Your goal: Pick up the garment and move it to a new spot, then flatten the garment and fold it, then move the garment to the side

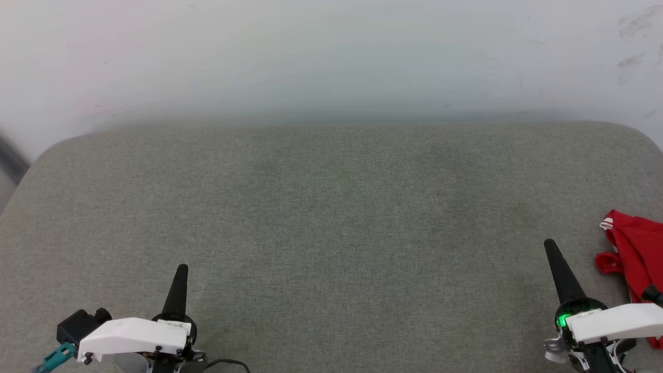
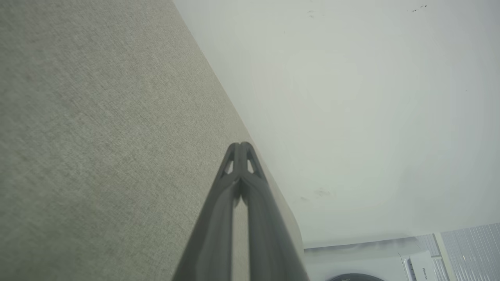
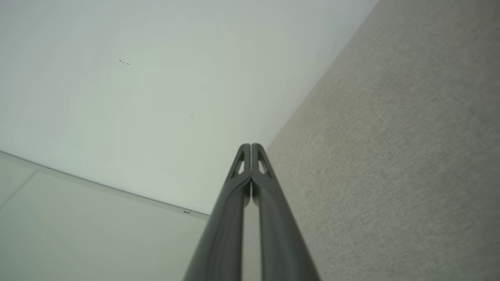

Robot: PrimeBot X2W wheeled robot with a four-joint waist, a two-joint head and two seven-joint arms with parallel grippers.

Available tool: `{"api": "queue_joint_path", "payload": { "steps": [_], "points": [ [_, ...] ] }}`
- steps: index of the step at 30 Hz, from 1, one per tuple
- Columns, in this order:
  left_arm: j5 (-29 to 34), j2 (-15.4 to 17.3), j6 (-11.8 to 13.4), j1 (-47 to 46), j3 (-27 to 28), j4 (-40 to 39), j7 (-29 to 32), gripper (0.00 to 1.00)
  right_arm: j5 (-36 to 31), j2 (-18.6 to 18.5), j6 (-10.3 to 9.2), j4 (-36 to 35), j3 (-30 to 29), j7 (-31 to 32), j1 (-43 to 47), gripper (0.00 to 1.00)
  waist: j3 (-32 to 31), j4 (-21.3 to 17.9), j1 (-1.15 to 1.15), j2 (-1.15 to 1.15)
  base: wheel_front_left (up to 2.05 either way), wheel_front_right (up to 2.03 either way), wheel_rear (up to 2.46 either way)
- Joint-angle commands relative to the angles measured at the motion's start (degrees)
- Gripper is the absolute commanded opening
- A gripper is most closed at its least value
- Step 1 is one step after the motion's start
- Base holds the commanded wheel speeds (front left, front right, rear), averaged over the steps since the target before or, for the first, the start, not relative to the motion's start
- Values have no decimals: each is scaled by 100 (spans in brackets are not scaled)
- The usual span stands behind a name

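The garment (image 1: 634, 256) is a crumpled red heap with a bit of white striped trim, lying at the right edge of the grey padded table (image 1: 331, 217) and partly cut off by the picture's edge. My right gripper (image 1: 550, 244) is shut and empty, its tip a short way left of the garment, not touching it. At the lower left my left gripper (image 1: 181, 269) is shut and empty too, far from the garment. In the wrist views both pairs of fingers, left (image 2: 241, 145) and right (image 3: 250, 145), are pressed together over bare fabric.
A pale wall (image 1: 331, 57) rises right behind the table's far edge. The table's corners are rounded. A white appliance (image 2: 390, 265) stands beyond the table in the left wrist view.
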Motion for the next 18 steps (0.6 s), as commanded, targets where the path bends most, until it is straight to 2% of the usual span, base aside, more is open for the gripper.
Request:
{"api": "queue_joint_path", "payload": {
  "steps": [1, 18],
  "points": [
    [-121, 5, -57, -160, 45, -28, 38, 0, 149, -23, 0, -7, -16, 9, -141, 0, 1, 2, 0, 0, 0, 0, 0],
    [-913, -85, -149, -234, 192, 26, 270, 0, 1067, -16, -1, 239, -51, 63, -260, 0, 11, 24, 0, 0, 0, 0, 0]
  ]
}}
